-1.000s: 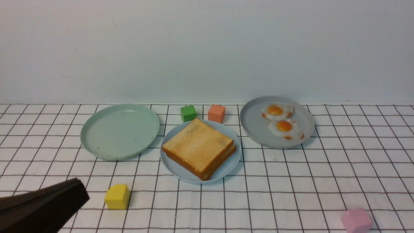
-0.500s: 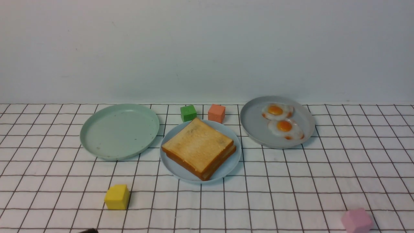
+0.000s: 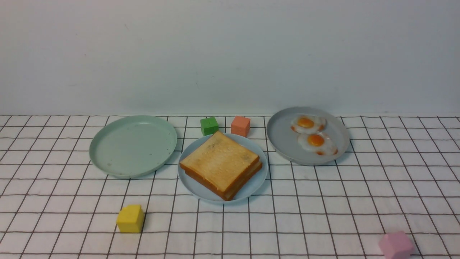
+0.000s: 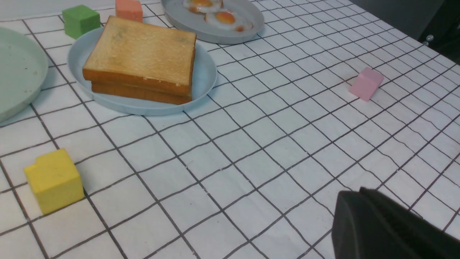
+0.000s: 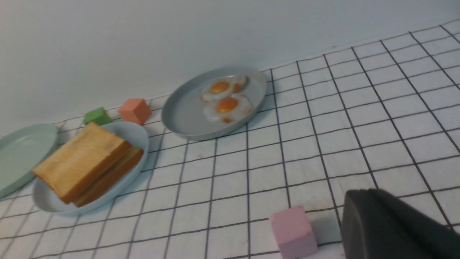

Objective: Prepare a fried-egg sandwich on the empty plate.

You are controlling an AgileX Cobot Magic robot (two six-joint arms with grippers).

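Two golden-brown toast slices (image 3: pixel 220 162) lie stacked on the light blue plate (image 3: pixel 257 183) at the table's middle. No egg shows between them. The stack also shows in the left wrist view (image 4: pixel 140 61) and the right wrist view (image 5: pixel 81 162). Two fried eggs (image 3: pixel 312 135) lie on the grey plate (image 3: pixel 284 138) at the back right. Neither gripper shows in the front view. My left gripper (image 4: pixel 354 194) is shut and empty, high over the cloth, well in front of the stack. My right gripper (image 5: pixel 359 196) is shut and empty high over the table.
A pale green plate (image 3: pixel 133 145) sits at the back left. A green cube (image 3: pixel 209 126) and an orange cube (image 3: pixel 240 126) stand behind the blue plate. A yellow cube (image 3: pixel 130 218) is at the front left, a pink cube (image 3: pixel 395 245) at the front right.
My left arm has drawn back out of the front view at the bottom left corner. The plates, toast and eggs have not moved.
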